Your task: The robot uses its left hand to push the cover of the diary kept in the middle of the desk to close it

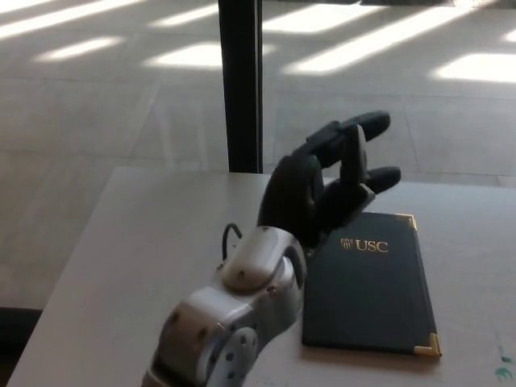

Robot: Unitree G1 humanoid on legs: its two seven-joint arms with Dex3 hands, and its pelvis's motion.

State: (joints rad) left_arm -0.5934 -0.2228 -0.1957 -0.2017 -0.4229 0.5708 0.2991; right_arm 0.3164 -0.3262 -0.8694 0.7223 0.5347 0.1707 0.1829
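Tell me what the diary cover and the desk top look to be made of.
The diary cover looks like dark leatherette or leather with a matte finish, gold stamped lettering and metal-looking gold corner caps, though real or faux leather can't be told. The desk top looks like a smooth, pale laminate or painted board: uniform, with no visible grain and a soft sheen.

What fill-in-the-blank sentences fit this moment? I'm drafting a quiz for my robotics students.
1. The diary lies ____ on the desk.
2. The gold letters on its cover read ____.
3. The left hand is raised with its fingers ____.
4. Gold ____ trim the cover.

Missing words: closed; USC; apart; corners
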